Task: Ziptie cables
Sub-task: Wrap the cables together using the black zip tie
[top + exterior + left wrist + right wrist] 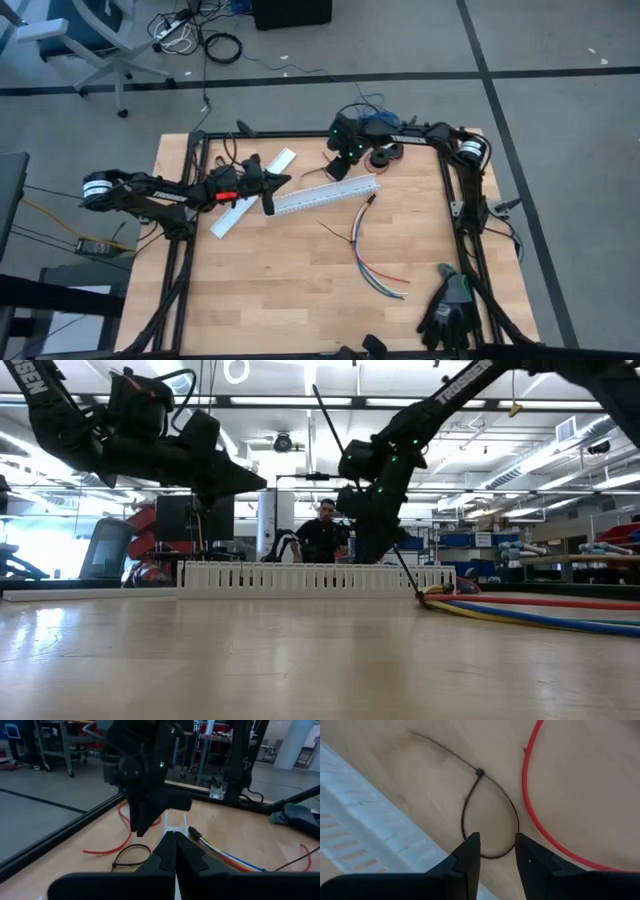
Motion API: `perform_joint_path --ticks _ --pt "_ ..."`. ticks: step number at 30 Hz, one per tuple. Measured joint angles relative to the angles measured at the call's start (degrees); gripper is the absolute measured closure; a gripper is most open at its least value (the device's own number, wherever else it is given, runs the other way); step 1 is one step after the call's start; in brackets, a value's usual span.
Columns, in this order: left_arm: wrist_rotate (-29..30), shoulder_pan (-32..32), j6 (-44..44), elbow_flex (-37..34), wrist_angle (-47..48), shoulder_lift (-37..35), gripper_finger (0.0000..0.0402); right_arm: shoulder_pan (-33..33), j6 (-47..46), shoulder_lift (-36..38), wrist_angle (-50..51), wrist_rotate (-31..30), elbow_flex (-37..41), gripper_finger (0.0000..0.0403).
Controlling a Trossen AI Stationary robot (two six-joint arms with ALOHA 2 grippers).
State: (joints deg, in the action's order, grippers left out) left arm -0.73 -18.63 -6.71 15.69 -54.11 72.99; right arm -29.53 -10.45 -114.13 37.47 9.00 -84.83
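I've got the right gripper (494, 851) parted, empty, over the looped ziptie (487, 815); left gripper (175, 851) clenched, empty. Cables (372, 258) lie well apart mid-table. Next I need to grab that loop

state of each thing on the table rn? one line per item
Multicoloured wire bundle: on the wood, zip-tied.
Black zip tie: looped, flat on the table, empty.
White slotted cable duct: lying flat.
Left gripper: shut, empty.
Right gripper: open, above the loop.
Black gloves: heaped at the table's edge.
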Motion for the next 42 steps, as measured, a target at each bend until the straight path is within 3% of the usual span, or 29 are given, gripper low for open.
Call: perform_joint_path --ticks 19,31,42 --pt "0.0 -0.1 0.8 0.0 -0.1 0.0 0.0398 -0.4 -3.0 -5.0 5.5 -3.9 -4.3 0.0293" --pt "0.0 -0.1 2.0 0.0 -0.1 0.0 0.0398 -0.7 -6.0 -9.0 7.3 0.4 -4.6 0.0293" --pt "0.0 -0.1 2.0 0.0 0.1 0.1 0.0398 -1.0 -7.5 -5.4 5.6 -0.4 -4.1 0.0293"
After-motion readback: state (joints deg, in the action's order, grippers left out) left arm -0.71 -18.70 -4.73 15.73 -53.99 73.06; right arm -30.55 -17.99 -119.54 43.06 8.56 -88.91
